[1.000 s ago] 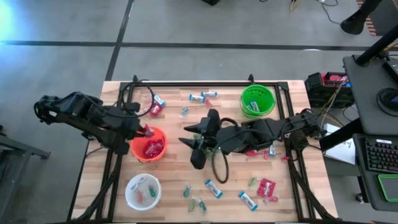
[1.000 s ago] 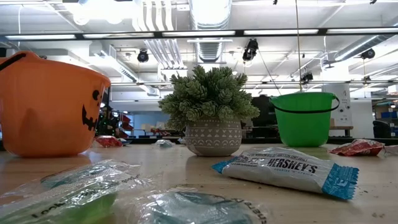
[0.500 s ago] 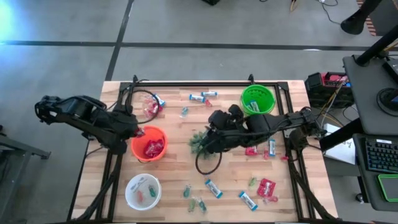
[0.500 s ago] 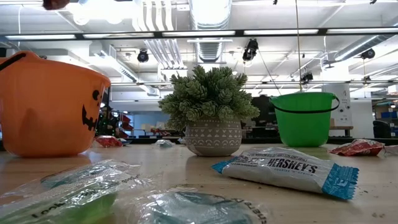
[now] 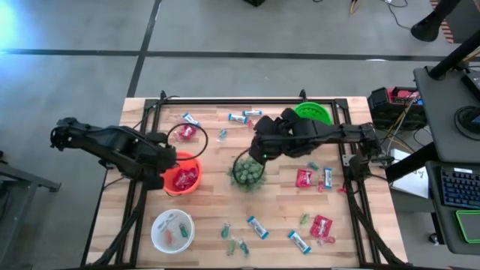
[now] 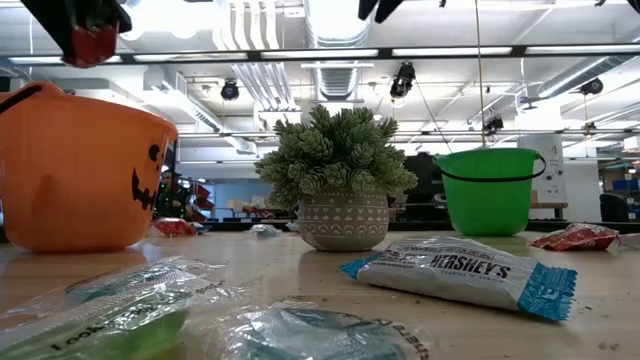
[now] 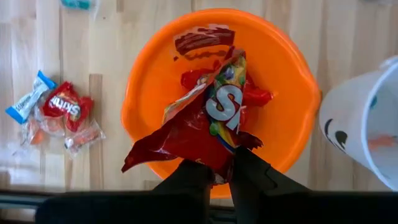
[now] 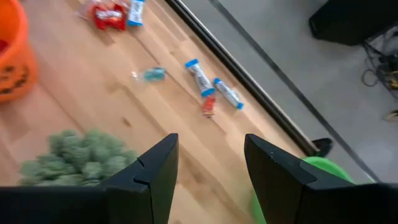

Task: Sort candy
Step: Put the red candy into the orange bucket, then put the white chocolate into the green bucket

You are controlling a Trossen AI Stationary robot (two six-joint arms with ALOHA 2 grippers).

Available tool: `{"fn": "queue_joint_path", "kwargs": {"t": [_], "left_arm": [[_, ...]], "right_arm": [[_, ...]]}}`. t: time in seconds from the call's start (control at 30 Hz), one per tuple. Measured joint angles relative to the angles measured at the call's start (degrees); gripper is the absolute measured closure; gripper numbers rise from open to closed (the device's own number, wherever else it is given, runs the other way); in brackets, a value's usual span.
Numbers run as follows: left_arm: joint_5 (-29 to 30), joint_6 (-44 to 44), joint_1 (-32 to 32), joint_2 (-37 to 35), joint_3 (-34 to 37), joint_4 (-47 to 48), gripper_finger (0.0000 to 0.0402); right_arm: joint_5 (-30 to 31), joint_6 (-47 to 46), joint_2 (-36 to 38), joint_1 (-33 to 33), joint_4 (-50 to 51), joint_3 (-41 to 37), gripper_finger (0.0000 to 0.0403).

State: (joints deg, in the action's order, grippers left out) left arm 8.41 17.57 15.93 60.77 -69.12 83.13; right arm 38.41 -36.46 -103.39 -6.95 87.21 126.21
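Observation:
My left gripper [image 7: 219, 177] is shut on a red candy packet [image 7: 205, 130] and holds it over the orange pumpkin bowl [image 5: 181, 174], which has red candy in it. The low view shows the packet [image 6: 92, 45] above the bowl's rim. My right gripper [image 8: 208, 168] is open and empty. It hangs above the table beside the potted green plant [image 5: 247, 172]. Loose candy lies on the wood: blue-and-white bars [image 5: 238, 118], red packets [image 5: 305, 178] and small teal pieces [image 5: 223, 135]. My left gripper pinches the red packet by one end [image 7: 214, 167] between its two fingers. The fingers come from above and point steeply down. The packet hangs crumpled below them, clear of the orange bowl and over its opening.
A white bowl [image 5: 172, 230] with a few candies stands at the near left. A green bowl [image 5: 313, 112] stands at the far right, partly under my right arm. More candy lies near the front edge [image 5: 257, 226]. A black frame [image 5: 247, 100] runs along the table's far edge.
My left gripper has sunk toward the orange bowl with the red packet and tipped further downward, coming into the low view from above. My right gripper has swung toward the table's far edge, off the plant, which now shows uncovered.

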Motion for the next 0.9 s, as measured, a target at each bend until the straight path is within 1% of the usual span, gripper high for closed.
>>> {"fn": "queue_joint_path", "kwargs": {"t": [0.1,0.27,0.37,0.57,0.7,0.8,0.9], "left_arm": [[0.0,0.6,-0.6,1.4,-0.4,0.0,0.0358],[0.2,1.6,-1.2,2.8,-1.3,0.0,0.0326],[0.2,2.6,-1.3,3.1,-1.4,0.0,0.0310],[0.6,5.1,-1.3,3.1,-1.3,0.0,0.0295],[3.8,8.0,-1.3,3.1,-1.9,0.0,0.0297],[7.4,9.5,-1.3,3.0,-3.1,0.0,0.0299],[10.5,10.0,-1.4,3.0,-4.7,0.1,0.0299]], "right_arm": [[-1.6,2.7,0.5,2.2,0.6,0.0,0.0227],[-2.1,5.7,2.0,5.5,2.8,0.0,0.0227],[-3.8,8.7,3.6,7.3,2.8,0.0,0.0227],[-5.5,13.3,7.3,10.4,2.9,0.0,0.0227],[-5.6,16.9,9.2,13.4,2.2,0.0,0.0227],[-6.4,21.4,9.4,16.4,0.0,0.0,0.0227],[-12.2,28.1,9.1,20.2,-3.0,0.0,0.0227]]}}
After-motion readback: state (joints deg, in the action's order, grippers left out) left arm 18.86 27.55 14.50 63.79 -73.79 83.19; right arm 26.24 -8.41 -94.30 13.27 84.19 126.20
